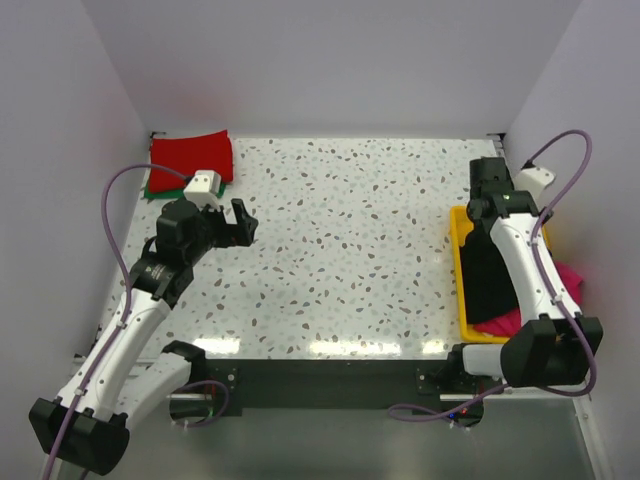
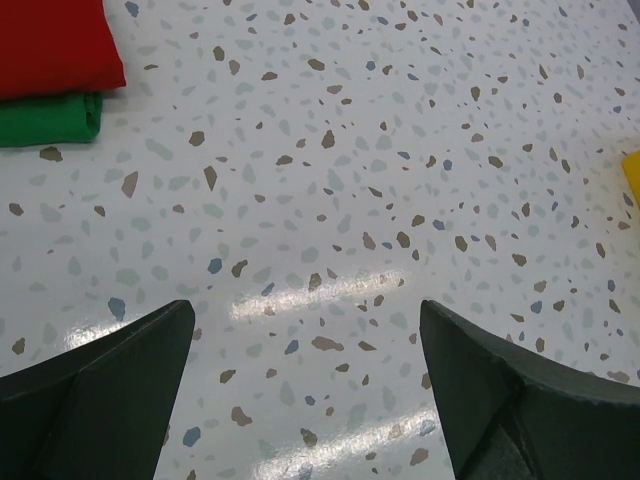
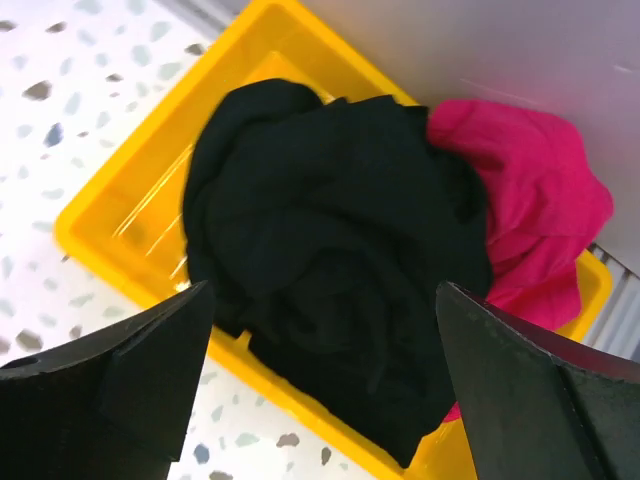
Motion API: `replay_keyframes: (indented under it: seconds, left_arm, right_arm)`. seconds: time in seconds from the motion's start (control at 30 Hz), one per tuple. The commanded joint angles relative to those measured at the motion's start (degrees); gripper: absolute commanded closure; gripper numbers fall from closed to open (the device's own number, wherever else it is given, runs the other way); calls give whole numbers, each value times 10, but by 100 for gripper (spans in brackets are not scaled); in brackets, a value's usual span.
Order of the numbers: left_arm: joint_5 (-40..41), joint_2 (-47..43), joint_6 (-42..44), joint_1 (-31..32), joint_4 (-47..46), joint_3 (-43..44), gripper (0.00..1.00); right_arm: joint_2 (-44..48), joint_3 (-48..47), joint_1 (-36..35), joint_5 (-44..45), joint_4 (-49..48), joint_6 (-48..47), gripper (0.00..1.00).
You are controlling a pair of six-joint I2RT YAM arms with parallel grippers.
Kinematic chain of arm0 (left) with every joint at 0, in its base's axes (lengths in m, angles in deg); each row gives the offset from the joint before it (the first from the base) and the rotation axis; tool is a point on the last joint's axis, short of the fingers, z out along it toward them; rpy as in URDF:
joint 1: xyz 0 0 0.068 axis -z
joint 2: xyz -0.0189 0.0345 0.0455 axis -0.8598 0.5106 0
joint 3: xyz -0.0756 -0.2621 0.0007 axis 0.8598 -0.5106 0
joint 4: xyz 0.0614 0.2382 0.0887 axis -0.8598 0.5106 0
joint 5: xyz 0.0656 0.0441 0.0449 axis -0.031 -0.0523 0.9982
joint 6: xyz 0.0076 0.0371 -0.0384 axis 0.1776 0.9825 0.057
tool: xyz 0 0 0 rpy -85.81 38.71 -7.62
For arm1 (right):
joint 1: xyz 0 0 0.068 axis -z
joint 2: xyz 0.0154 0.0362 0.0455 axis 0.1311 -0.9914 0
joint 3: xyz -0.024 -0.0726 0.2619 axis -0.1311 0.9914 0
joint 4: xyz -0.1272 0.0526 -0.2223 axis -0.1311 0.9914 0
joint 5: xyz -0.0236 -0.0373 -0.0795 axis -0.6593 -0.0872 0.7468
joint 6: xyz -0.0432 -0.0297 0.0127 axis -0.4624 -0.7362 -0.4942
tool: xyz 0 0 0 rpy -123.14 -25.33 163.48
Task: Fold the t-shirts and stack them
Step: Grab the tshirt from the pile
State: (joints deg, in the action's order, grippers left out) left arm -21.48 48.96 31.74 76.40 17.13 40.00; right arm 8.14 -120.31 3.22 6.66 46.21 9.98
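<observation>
A red t-shirt (image 1: 192,156) lies folded on top of a folded green t-shirt (image 1: 153,188) at the table's far left corner; both also show in the left wrist view as the red one (image 2: 50,40) and the green one (image 2: 45,115). My left gripper (image 1: 240,224) (image 2: 305,310) hovers open over bare table to their right, holding nothing. A crumpled black t-shirt (image 1: 488,275) (image 3: 330,200) and a pink t-shirt (image 1: 571,275) (image 3: 520,190) sit in the yellow tray (image 1: 459,260) (image 3: 110,215). My right gripper (image 1: 483,200) (image 3: 322,290) hangs open above the black one.
The tray stands against the right wall, and the pink cloth spills over its right side. White walls close the table at the back, left and right. The tray's corner (image 2: 632,175) shows at the right edge of the left wrist view.
</observation>
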Motion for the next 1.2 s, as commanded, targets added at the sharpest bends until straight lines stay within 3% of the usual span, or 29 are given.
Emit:
replay_keyframes:
  seconds: [0.0,0.3,0.6,0.83,0.93,0.97,1.03,1.17]
  left_arm:
    - [-10,-8,4,-5,-12,0,0]
    - [-14,4,4,-5,-13,0,0]
    - [-14,13,3,-4,-12,0,0]
    - [-10,16,2,-5,-11,-1,0]
    - [-10,18,2,-5,-11,-1,0]
    - [-10,18,2,-5,-10,0,0]
    - [-9,18,2,-5,-11,0,0]
    - [-8,17,2,-4,-11,0,0]
  right_arm:
    - [-5,5,38,48,10,56,5]
    - [11,110,62,42,-16,121,6]
    - [-13,127,72,48,-39,130,12]
    - [-47,110,74,43,-46,132,42]
    - [-66,90,74,41,-29,142,68]
    - [-69,85,74,38,-25,143,85]
    - [-68,69,74,35,-11,137,100]
    - [-33,29,74,-1,-13,83,100]
